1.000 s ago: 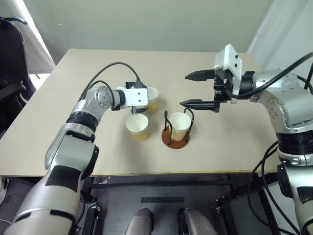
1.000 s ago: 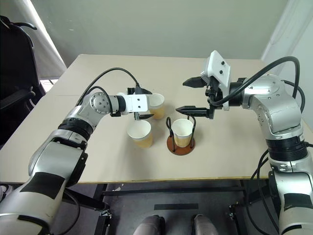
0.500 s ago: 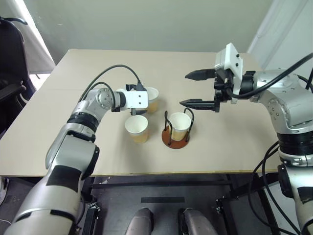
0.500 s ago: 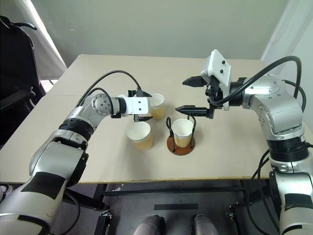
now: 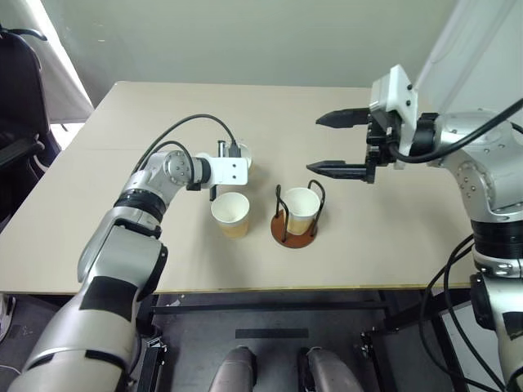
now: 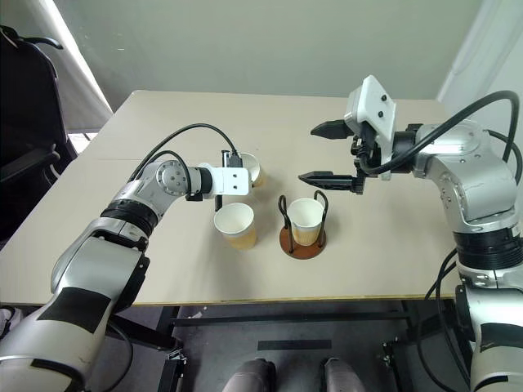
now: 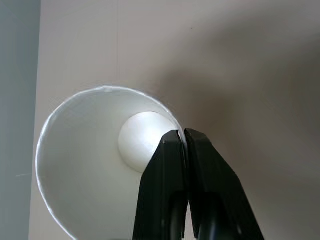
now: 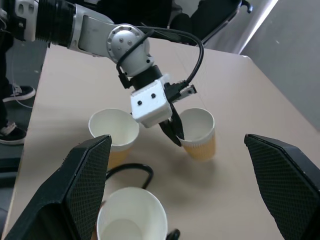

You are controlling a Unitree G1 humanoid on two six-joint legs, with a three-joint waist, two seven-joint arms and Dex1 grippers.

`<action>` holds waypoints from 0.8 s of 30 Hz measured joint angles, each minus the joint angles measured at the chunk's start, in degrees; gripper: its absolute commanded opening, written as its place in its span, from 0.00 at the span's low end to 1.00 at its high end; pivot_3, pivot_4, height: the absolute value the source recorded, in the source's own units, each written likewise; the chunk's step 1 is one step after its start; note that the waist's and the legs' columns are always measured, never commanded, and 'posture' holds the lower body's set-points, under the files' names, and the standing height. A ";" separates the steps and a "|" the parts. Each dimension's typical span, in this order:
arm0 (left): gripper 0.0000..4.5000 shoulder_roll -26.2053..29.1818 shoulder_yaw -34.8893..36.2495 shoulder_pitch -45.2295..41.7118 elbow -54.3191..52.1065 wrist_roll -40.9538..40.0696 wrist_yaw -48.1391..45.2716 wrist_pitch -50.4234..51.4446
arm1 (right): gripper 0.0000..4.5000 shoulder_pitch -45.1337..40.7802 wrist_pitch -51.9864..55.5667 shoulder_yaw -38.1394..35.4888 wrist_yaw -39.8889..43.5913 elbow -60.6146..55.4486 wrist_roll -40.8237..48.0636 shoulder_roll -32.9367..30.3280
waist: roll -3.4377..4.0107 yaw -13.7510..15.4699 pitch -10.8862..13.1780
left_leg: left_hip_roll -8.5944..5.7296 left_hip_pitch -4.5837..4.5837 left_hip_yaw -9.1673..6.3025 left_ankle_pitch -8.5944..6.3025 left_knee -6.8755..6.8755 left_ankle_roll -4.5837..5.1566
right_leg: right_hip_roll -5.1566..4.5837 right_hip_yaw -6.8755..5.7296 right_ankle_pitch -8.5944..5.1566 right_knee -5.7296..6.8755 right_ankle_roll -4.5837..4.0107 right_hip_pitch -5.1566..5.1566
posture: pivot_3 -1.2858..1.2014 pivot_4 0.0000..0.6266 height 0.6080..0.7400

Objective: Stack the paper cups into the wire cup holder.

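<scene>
Pale beige, the desk (image 5: pixel 98 196) runs to a grey-green wall, with a black chair off its left edge. Near its middle stands the wire cup holder (image 5: pixel 295 219), a reddish-brown disc with two thin black wire loops, and one small tapered paper cup (image 5: pixel 301 207), white inside and pale tan outside, already sits in it. A second like cup (image 5: pixel 230 214) stands upright just left of the holder. The third cup (image 8: pixel 199 133) stands farther back, and the left gripper (image 7: pixel 182 145) has its jaws pinched shut on that cup's rim, one finger inside the wall and one outside. The right gripper (image 5: pixel 343 144) hangs above and to the right of the holder, jaws spread wide and holding nothing.

These cups look very light, thin-walled and easy to crush or tip, so a gentle pinch on the rolled rim, the stiffest part, probably suits best. Nesting will likely need the cup held upright and lowered straight between the wires.
</scene>
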 measured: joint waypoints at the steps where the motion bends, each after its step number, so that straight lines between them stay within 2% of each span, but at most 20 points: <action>1: 0.01 0.00 0.00 0.00 0.00 0.00 -0.24 0.00 | 0.97 0.00 -0.03 -0.02 0.21 0.04 0.01 -0.12 | 0.00 -0.01 0.00 | 0.00 0.00 0.00 0.00 0.00 0.00 | 0.01 0.00 0.00 0.00 0.00 0.00 | 0.52 0.24 1.00; 4: 0.01 0.06 0.02 -0.01 -0.01 -0.08 -2.23 -0.06 | 0.97 0.01 -0.23 -0.03 1.28 0.09 0.02 -1.06 | 0.00 0.00 0.00 | 0.00 0.00 0.00 0.00 0.01 0.00 | 0.01 0.00 0.00 0.01 0.02 0.00 | 0.52 0.24 1.00; 11: 0.01 2.96 1.82 -2.37 -0.06 -3.94 -15.77 -0.37 | 0.97 2.06 -6.55 0.31 7.87 1.81 -2.61 -8.73 | 0.00 0.19 0.00 | -0.01 -0.15 -0.02 -0.03 0.18 0.04 | 0.00 0.00 -0.03 0.00 0.05 -0.04 | 0.52 0.24 1.00; 16: 0.01 3.76 4.28 -6.67 -1.46 -7.53 -23.28 1.21 | 0.97 3.49 -8.23 0.79 9.16 1.61 -3.60 -9.00 | 0.00 0.13 0.00 | -0.01 -0.17 -0.01 -0.11 0.28 0.17 | -0.01 0.00 0.00 0.01 0.10 -0.02 | 0.52 0.24 1.00; 24: 0.01 2.95 8.39 -10.94 -3.12 -12.48 -26.89 4.33 | 0.97 4.44 -8.08 0.89 9.19 0.45 -3.56 -8.86 | 0.00 0.17 0.00 | 0.04 -0.38 -0.03 -0.19 0.51 0.31 | -0.05 -0.02 0.01 -0.01 0.21 -0.07 | 0.52 0.24 1.00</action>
